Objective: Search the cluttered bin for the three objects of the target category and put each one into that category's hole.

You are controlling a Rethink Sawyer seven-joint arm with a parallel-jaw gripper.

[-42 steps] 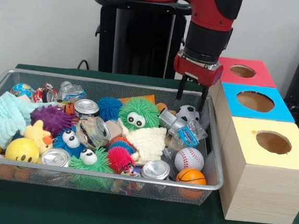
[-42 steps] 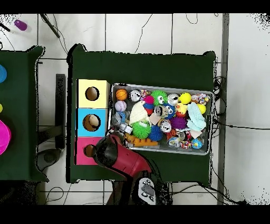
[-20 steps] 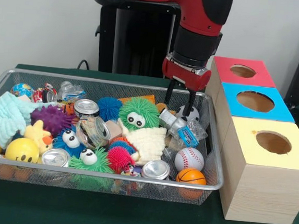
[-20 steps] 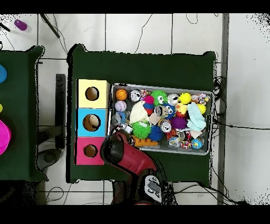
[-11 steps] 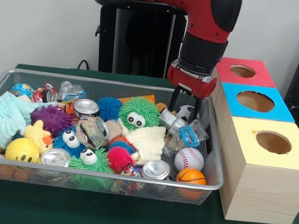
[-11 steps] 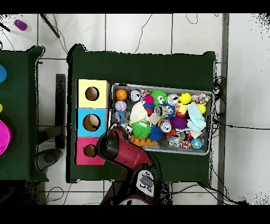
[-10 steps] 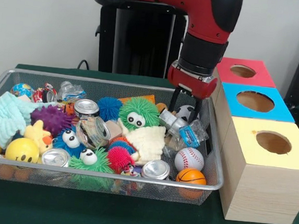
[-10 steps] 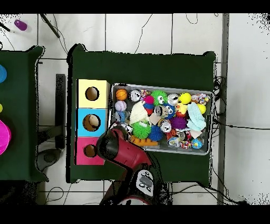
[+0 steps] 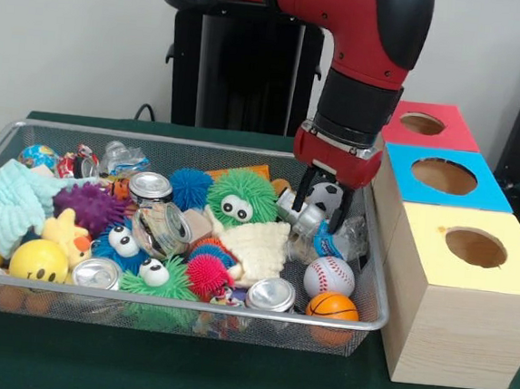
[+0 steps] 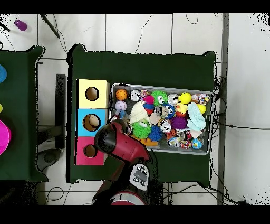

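My gripper (image 9: 321,204) is down in the right far part of the wire bin (image 9: 187,305), open, with one finger on each side of a silver can in front of a black-and-white soccer ball (image 9: 325,197). A baseball (image 9: 329,275) and an orange basketball (image 9: 332,305) lie nearer the front right corner. In the overhead view the red arm (image 10: 113,140) covers the gripper and the soccer ball, while the baseball (image 10: 121,105) and basketball (image 10: 122,94) show beside the boxes.
Red (image 9: 400,134), blue (image 9: 407,182) and yellow (image 9: 437,255) boxes with round holes stand right of the bin. Fuzzy eyed balls (image 9: 242,196), crushed cans (image 9: 270,294), a crumpled plastic bottle (image 9: 310,224), a cloth (image 9: 9,200) and a yellow smiley ball (image 9: 38,259) crowd the bin.
The gripper moved from above the bin's far right rim, swung left, then came down and forward so its fingers now straddle the silver can.
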